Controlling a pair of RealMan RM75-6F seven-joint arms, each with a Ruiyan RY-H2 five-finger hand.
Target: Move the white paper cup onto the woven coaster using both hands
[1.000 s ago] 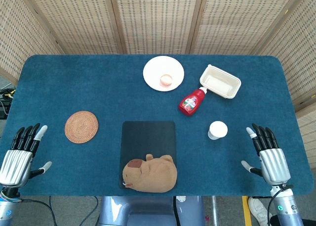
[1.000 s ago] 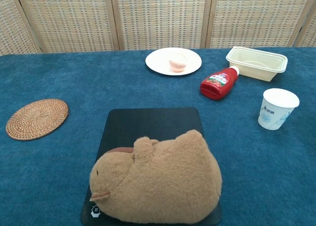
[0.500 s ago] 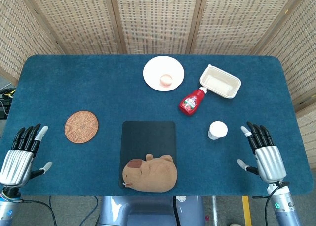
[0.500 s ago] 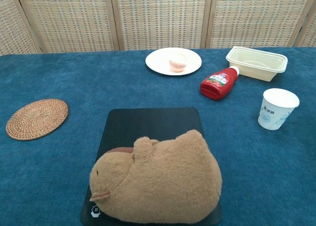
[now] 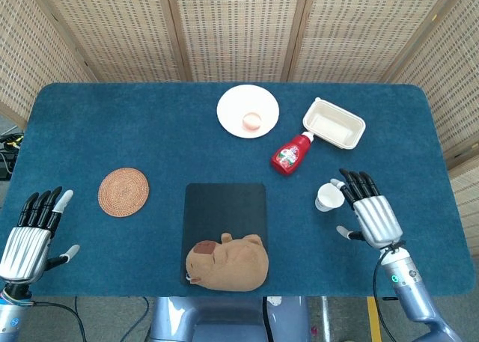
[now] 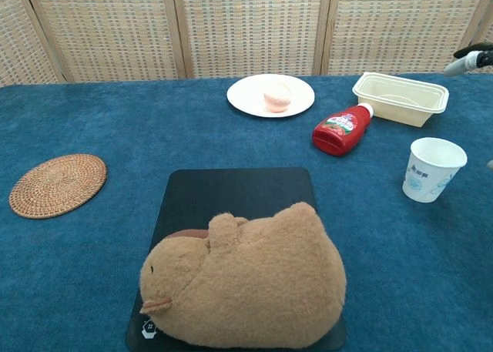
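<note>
The white paper cup (image 5: 328, 197) (image 6: 433, 169) stands upright on the blue cloth at the right. My right hand (image 5: 369, 215) is open just to its right, fingers spread and still well above the cup's rim; several fingertips show at the chest view's right edge. The round woven coaster (image 5: 123, 191) (image 6: 58, 184) lies flat at the left with nothing on it. My left hand (image 5: 31, 234) is open near the front left corner, well short of the coaster, and out of the chest view.
A brown plush animal (image 5: 228, 262) lies on a black mat (image 5: 224, 207) at front centre, between cup and coaster. Behind the cup are a red ketchup bottle (image 5: 291, 153), a cream tray (image 5: 334, 123) and a white plate (image 5: 248, 111) with a pink item.
My right hand has moved left and away from the table's front edge, coming up beside the cup. The left hand and all objects are where they were.
</note>
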